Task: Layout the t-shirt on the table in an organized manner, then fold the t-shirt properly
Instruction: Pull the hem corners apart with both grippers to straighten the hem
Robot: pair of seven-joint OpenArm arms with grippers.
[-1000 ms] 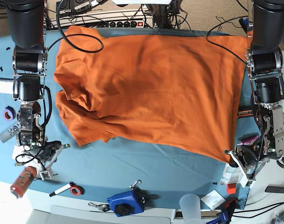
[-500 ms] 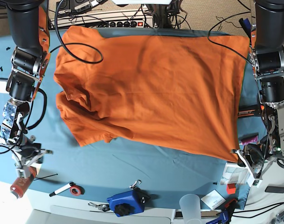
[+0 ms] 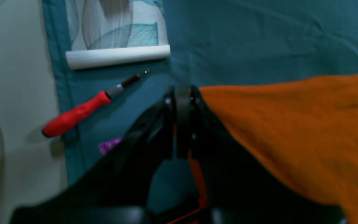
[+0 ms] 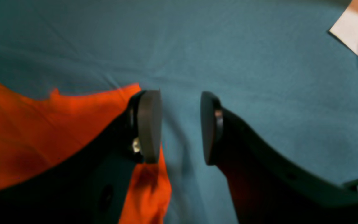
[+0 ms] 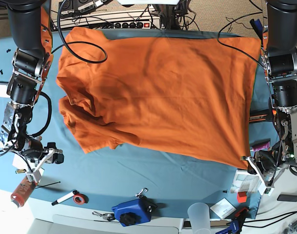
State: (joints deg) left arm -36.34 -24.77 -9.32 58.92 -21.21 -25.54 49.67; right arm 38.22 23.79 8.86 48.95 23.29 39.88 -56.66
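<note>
Across the far half of the table (image 5: 153, 180), the t-shirt (image 5: 158, 92) is spread, hem corner reaching the near right edge, sleeve side bunched toward the left edge. Left gripper (image 3: 182, 93): clenched on that hem corner, orange cloth pinched between shut jaws. Right gripper (image 4: 180, 124): released, jaws parted over bare blue cloth, the shirt's edge just beside one pad. Risks noted: a one-sided pull would likely skew the hem and deepen the left-side wrinkles; the red screwdriver (image 3: 82, 112) and clutter at the near right corner could be snagged or swept off.
</note>
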